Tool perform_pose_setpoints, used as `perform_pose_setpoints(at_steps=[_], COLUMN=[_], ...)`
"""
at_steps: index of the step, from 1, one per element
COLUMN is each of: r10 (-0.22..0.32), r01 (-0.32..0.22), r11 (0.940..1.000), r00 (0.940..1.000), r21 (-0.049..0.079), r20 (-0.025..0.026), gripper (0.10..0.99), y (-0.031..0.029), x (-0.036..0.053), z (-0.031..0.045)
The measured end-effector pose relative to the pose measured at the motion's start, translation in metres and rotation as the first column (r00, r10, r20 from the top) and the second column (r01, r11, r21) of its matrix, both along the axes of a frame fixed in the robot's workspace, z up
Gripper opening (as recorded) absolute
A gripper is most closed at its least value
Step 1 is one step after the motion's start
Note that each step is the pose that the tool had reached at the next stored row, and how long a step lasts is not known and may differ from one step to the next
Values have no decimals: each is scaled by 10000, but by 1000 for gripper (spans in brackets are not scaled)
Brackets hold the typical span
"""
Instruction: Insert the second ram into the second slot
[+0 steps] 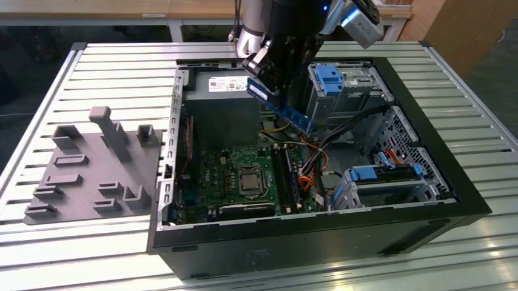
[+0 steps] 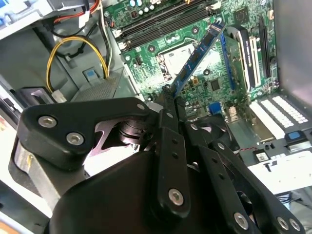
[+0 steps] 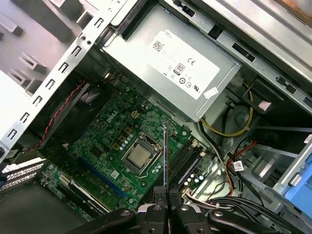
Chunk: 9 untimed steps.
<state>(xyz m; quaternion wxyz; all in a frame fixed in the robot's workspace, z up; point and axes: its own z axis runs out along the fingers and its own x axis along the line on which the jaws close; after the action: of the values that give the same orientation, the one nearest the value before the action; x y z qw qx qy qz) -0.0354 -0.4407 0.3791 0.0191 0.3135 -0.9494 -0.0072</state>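
On the exterior view's left, a grey holder block (image 1: pixel 89 163) is seen lying on the slatted table (image 1: pixel 113 66), just beside the open computer case (image 1: pixel 324 233). Inside the case the green motherboard (image 1: pixel 230 179) is laid flat, and the dark memory slots (image 1: pixel 285 176) are set along its edge towards the exterior view's right. Whether either slot is already filled cannot be told.

Above the slots, the second ram (image 1: pixel 282 104) is gripped near its middle by the pincer (image 1: pixel 263 76), which is closed on its flat faces. The stick is tilted, with one free end slanted down towards the slots but well apart from them, so it has not been seated.

In the second wrist view the second ram (image 2: pixel 196 54) is seen projecting from the closed pincer (image 2: pixel 168 97) out over the board. In the first wrist view the second ram (image 3: pixel 165 156) is seen edge-on as a thin line standing out of the pincer (image 3: pixel 166 192), near the slots (image 3: pixel 187 158).

The stick is judged to be light, thin and stiff, yet fragile. It is best held by its flat faces near the middle, with the contact edge left free. With only its middle clamped, it could pivot in the grip if pressed unevenly.
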Motion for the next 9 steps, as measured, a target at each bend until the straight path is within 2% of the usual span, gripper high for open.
perform_pose_setpoints(at_steps=[5, 9], r10=[-619, -1249], r01=[619, 1249], r11=[9981, 9921], r00=[9981, 9922], r21=[-47, -83], r20=[1, 5], gripper=[133, 133], y=[0, 0], x=[0, 0], z=[-2, -5])
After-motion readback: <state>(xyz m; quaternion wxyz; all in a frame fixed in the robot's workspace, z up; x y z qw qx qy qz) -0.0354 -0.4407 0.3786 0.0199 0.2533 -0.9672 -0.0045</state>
